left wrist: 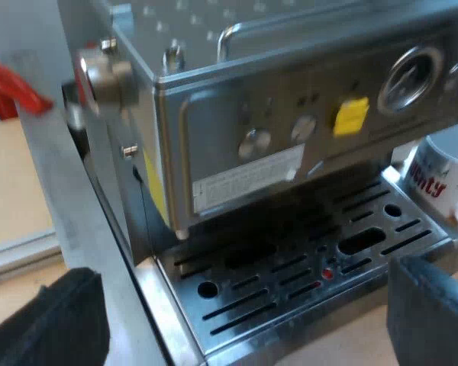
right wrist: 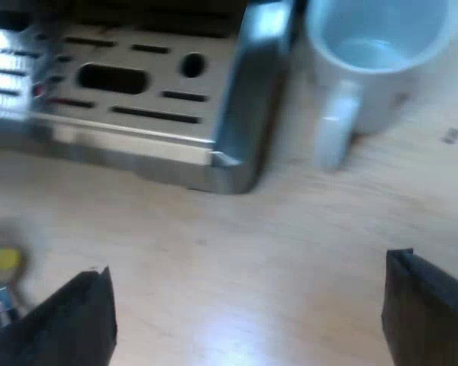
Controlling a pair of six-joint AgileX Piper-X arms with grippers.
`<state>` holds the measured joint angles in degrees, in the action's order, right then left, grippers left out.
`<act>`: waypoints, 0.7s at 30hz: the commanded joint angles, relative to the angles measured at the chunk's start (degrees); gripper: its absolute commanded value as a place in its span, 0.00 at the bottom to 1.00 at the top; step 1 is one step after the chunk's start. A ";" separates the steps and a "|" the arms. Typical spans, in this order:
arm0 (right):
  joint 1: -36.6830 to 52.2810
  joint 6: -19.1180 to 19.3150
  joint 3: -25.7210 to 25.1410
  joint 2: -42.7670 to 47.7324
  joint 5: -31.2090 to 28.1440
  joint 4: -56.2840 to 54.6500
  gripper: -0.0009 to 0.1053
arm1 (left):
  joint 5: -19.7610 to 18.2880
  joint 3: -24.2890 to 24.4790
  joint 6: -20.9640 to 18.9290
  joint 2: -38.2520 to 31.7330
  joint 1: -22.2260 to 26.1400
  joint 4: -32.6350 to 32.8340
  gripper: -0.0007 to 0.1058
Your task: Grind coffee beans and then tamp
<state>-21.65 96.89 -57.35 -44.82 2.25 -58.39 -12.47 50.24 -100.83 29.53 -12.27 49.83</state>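
Counting as I go: one espresso machine (left wrist: pixel 290 114), one drip tray (left wrist: pixel 237 316) at its base. On the front panel I make it one round gauge (left wrist: pixel 410 76), two small knobs (left wrist: pixel 254 142) (left wrist: pixel 304 127), one yellow sticker (left wrist: pixel 351 116) and one white label (left wrist: pixel 248 179). One bigger knob (left wrist: pixel 111 76) on the side. One white mug (left wrist: pixel 443 179), the same one in both wrist views. Two grippers, my left gripper (left wrist: pixel 244 316) and my right gripper (right wrist: pixel 248 316), with two black fingers (left wrist: pixel 53 320) apiece.

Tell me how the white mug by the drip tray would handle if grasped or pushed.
The mug looks glazed ceramic: probably rigid, slick, breakable. It appears empty, so likely light. Upright and squat on the table, it should slide rather than tip.
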 commanded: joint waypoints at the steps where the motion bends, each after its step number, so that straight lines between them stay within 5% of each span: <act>1: 7.29 4.11 -0.57 1.81 4.08 -2.95 0.69 | 0.19 0.27 -0.92 0.78 2.58 0.37 0.71; 7: 22.85 11.12 -0.57 5.35 7.60 -7.11 0.69 | -1.40 0.78 -0.92 0.50 10.38 8.30 0.71; 18: 25.35 13.78 -0.02 15.61 8.36 -9.16 0.69 | -1.05 0.76 0.66 -8.89 9.99 12.42 0.71; 21: 25.35 17.15 -0.02 20.72 8.32 -11.11 0.69 | 0.07 0.76 0.82 -12.64 9.99 13.08 0.71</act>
<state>3.81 111.02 -57.24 -26.86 10.05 -67.54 -13.29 50.66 -100.33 18.25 -2.02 63.01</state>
